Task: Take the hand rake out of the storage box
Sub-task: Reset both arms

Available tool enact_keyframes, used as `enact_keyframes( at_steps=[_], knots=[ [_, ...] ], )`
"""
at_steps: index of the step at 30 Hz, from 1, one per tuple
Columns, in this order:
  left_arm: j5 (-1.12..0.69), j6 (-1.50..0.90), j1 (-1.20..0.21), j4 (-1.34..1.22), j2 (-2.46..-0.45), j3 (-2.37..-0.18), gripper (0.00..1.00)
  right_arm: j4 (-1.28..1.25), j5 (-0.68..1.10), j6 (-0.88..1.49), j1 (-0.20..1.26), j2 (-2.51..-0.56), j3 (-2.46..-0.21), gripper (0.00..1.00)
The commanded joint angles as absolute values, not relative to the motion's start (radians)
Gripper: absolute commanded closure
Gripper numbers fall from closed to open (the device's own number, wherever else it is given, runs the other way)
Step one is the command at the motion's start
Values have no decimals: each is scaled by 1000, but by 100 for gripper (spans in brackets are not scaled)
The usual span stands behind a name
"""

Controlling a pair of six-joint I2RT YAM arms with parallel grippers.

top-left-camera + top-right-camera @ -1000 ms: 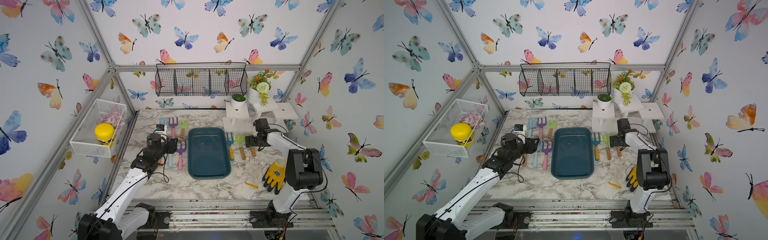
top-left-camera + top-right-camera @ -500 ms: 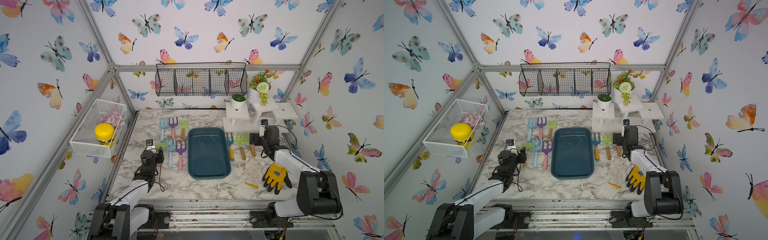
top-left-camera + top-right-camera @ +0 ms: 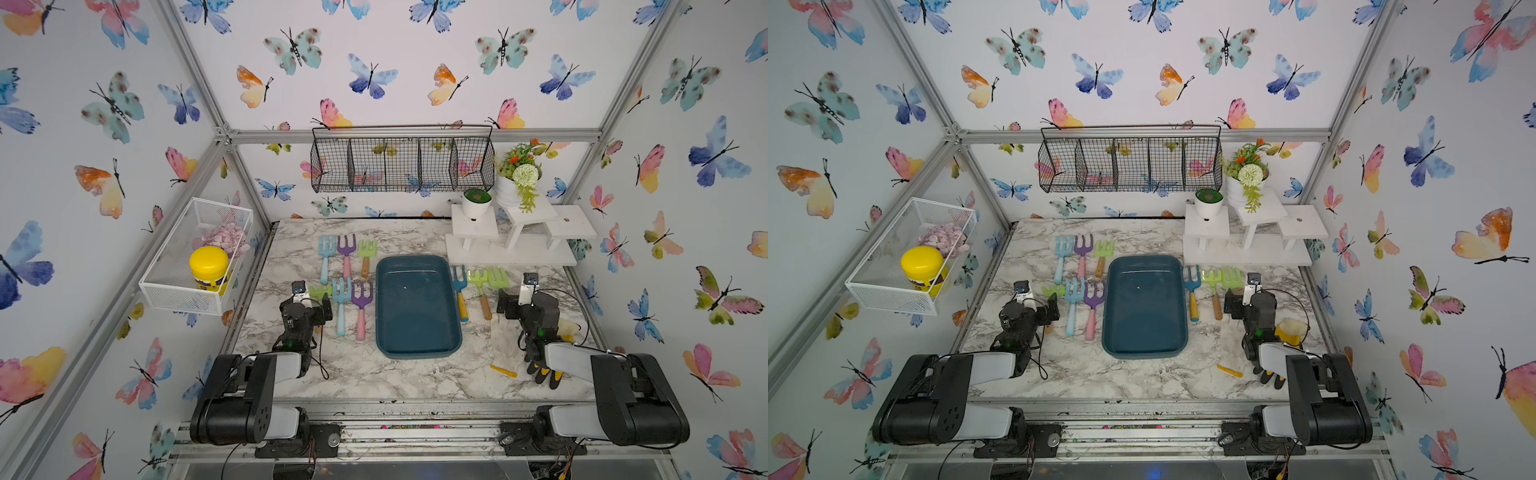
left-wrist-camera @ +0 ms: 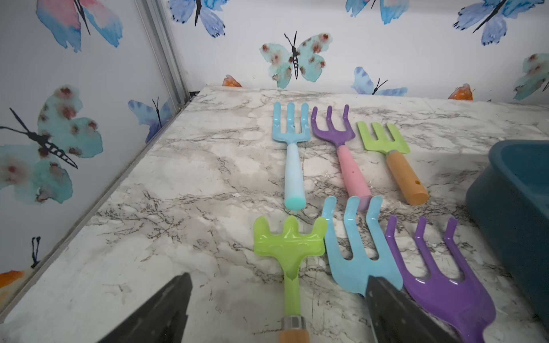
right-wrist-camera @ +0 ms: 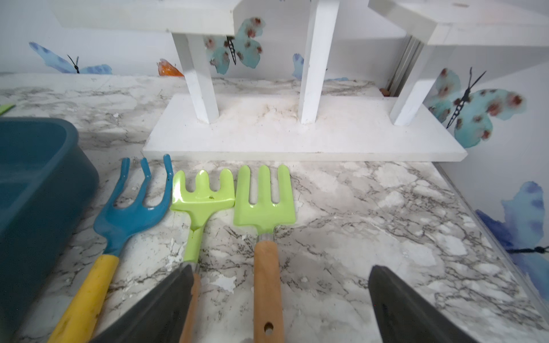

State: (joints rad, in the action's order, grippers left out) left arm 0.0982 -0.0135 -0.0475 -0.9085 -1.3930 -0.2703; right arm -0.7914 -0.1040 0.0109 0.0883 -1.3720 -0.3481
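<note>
Raising the left pincer [image 4: 278, 279] and right pincer [image 5: 280, 268] straight up, jaws apart as now, leaves the green hand rake [image 4: 289, 243] undisturbed.

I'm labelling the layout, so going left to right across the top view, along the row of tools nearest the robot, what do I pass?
First green rake → light blue claw rake → purple claw rake → teal storage box → blue claw rake with yellow handle → second green rake → green fork.
</note>
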Motion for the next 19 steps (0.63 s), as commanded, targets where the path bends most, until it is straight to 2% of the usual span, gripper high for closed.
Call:
enact_keyframes(
  at_steps=[1,8,10,12,18,19],
  knots=[
    [70,-1,-44,-950,-1388,-272,2,-906,-98,7,85,-1366,-335,2],
    [73,0,-44,-948,-1388,-273,2,-1168,-126,13,85,-1502,-244,2],
    [74,1,-46,-948,-1390,-273,2,-1123,-134,23,86,-1523,-267,2],
    [58,19,-55,-952,-1393,-272,2,-1205,-134,22,85,-1592,-270,2],
    [55,18,-56,-956,-1393,-270,2,-1176,-146,20,86,-1575,-265,0],
    [48,15,-53,-962,-1390,-266,2,-1181,-147,18,85,-1578,-263,3]
  ],
)
